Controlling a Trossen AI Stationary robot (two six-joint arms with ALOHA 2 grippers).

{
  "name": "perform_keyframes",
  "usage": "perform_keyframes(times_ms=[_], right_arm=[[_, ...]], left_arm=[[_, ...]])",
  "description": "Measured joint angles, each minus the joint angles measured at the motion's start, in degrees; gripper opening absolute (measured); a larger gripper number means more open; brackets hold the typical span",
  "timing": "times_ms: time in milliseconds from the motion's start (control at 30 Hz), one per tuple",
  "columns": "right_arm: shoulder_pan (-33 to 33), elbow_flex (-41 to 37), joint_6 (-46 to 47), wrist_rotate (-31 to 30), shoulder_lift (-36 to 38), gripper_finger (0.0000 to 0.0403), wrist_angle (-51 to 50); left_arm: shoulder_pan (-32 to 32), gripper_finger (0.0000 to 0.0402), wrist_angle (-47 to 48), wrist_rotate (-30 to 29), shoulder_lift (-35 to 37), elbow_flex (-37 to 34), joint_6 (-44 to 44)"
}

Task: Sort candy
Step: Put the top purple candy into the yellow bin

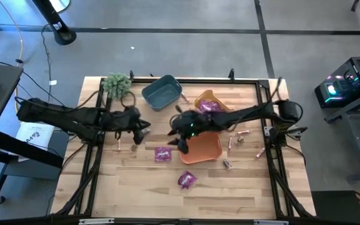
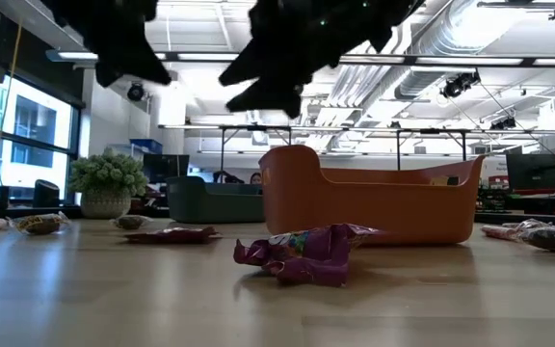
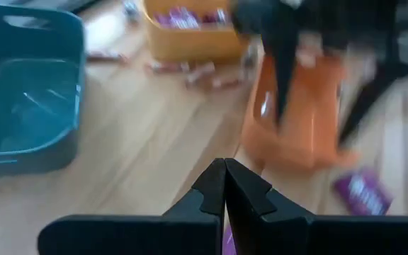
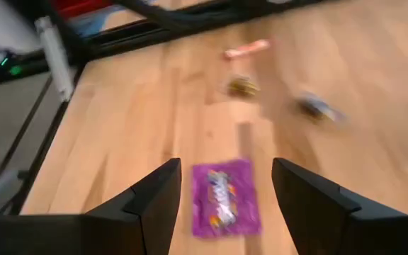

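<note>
Lying flat on the tabletop beside the orange bin [image 1: 204,149], a shiny purple candy packet [image 4: 224,196], writing too blurry to read, right gripper [image 4: 222,205] part open above it, empty, left gripper [image 3: 225,185] closed tight, holding nothing, left of the bin.

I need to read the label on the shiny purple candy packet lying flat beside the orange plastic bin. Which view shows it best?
The right wrist view: the shiny purple candy packet lies flat between the open right pincer fingers. The high view shows it small; the low view shows only its flat edge; the left wrist view shows a blurred corner.
</note>
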State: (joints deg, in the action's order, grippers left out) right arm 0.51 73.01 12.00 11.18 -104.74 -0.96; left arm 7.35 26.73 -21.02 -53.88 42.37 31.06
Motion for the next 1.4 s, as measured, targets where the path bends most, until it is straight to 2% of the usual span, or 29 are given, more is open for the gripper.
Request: perform_keyframes(times_ms=[133, 233, 433, 567, 733, 867, 1033, 1167, 1267, 1333, 1400], right_arm=[[2.7, 0.0, -5.4, -0.1, -4.4, 0.0216, 4.9], [3.7, 0.5, -6.0, -2.3, -7.3, 0.0216, 6.5], [5.6, 8.3, -7.8, -7.7, -14.5, 0.0216, 5.3], [6.9, 17.7, -9.6, -11.3, -20.1, 0.0216, -1.9], [7.6, 30.1, -10.9, -12.5, -26.9, 0.0216, -18.7], [7.7, 37.5, -10.6, -16.1, -30.7, 0.0216, -30.3], [7.1, 40.5, -10.5, -17.0, -33.0, 0.0216, -38.7], [7.0, 40.7, -10.4, -16.9, -34.2, 0.0215, -41.2], [7.0, 40.8, -10.4, -16.9, -34.9, 0.0184, -40.8], [7.1, 40.8, -9.4, -17.3, -35.1, 0.0129, -40.9], [7.1, 40.8, -9.0, -17.3, -35.0, 0.0056, -41.3]], left_arm=[[0.4, 0.0, -0.5, -4.3, 3.0, 0.0, 3.3], [0.4, 0.0, -1.9, -5.4, 3.4, 0.1, 3.3], [0.4, 0.0, -3.3, -5.3, 2.3, 0.1, 0.3], [0.4, 0.0, -3.7, -4.4, 2.1, 0.1, -0.3], [0.4, 0.0, -4.2, -1.8, 2.4, 0.0, -4.2], [0.4, 0.0, -4.4, -1.7, 3.1, 0.0, -5.9], [0.7, 0.0, -6.6, -0.8, 5.2, 0.0, -6.2], [1.4, 0.0, -15.5, -0.1, 8.6, 0.0, -7.2], [1.4, 0.0, -23.9, -0.2, 11.2, 0.0, -10.3], [1.4, 0.0, -29.5, -0.5, 12.6, 0.0, -12.0], [1.4, 0.0, -36.0, -0.5, 14.2, 0.0, -13.6]])
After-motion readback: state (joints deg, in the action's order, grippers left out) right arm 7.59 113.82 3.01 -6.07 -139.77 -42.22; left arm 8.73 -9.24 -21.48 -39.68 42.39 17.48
